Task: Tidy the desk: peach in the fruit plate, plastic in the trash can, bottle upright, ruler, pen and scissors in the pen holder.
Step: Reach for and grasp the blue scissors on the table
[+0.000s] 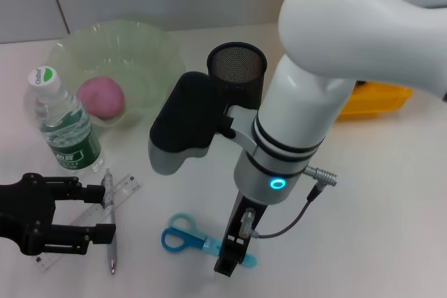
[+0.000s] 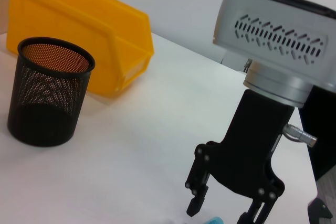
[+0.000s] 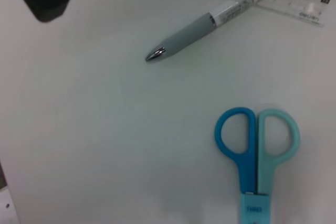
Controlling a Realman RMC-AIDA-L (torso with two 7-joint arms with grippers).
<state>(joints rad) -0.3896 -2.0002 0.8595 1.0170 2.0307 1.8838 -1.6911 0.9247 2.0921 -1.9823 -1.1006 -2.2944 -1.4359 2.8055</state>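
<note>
1. Right arm: large white links fill upper right of head view, forearm angling down to lower centre.
2. Right gripper [image 1: 230, 259]: black, pointing down at lower centre; fingers apart in left wrist view [image 2: 223, 211], the scissors between them.
3. Left gripper [image 1: 105, 215]: black, lower left of head view, fingers spread, pointing right.

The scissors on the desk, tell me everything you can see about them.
The scissors lie flat on the white desk, closed. One handle loop is blue, the other pale teal, plastic-looking, with a teal sheath over the blades. The right gripper stands over the blade end, fingers partly closed. The pen and ruler lie apart from them, not touching.
</note>
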